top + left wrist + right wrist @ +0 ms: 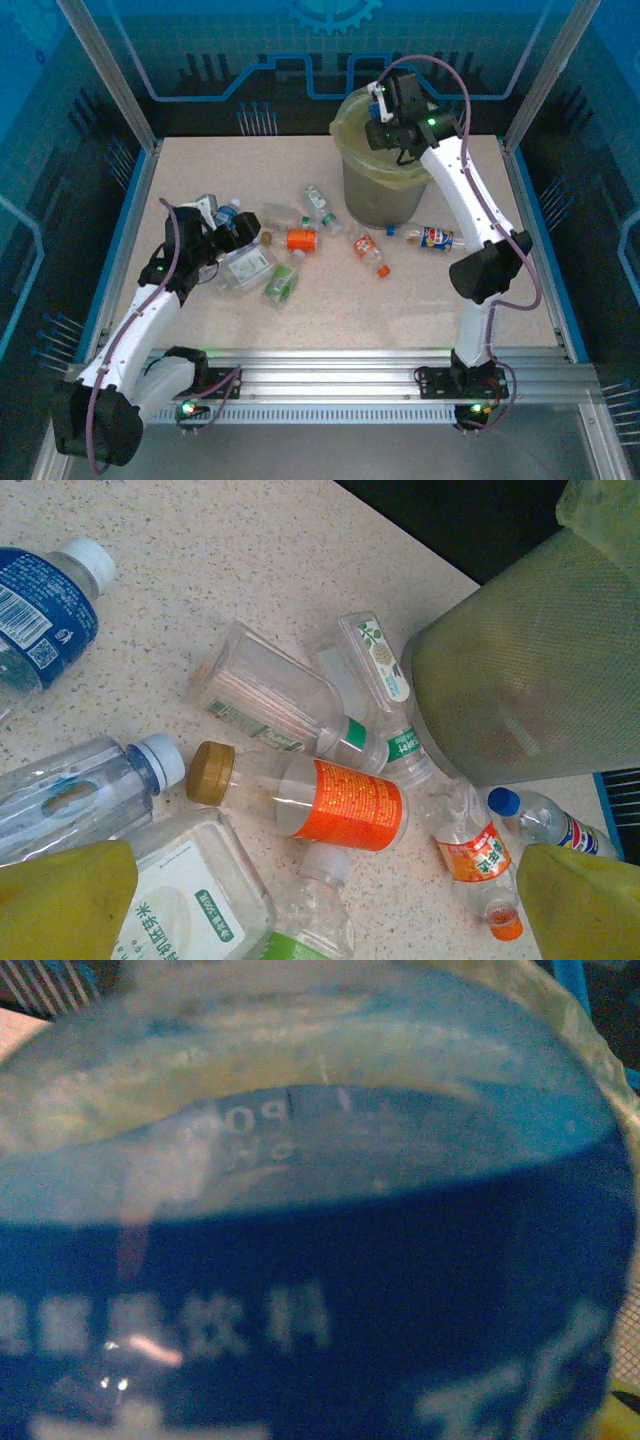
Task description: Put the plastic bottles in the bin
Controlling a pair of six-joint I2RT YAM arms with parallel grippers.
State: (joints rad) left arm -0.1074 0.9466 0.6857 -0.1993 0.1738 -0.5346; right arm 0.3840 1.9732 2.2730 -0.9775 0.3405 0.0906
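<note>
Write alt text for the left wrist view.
Several plastic bottles lie scattered on a speckled table, an orange-labelled one in the middle, beside the grey-olive bin at upper right. The left end effector is open, its yellow fingers at the bottom corners.

a robotics lab test cell: aluminium frame posts (110, 75), blue circuit-print wall panels (250, 50) and a speckled worktable (350, 310).
</note>
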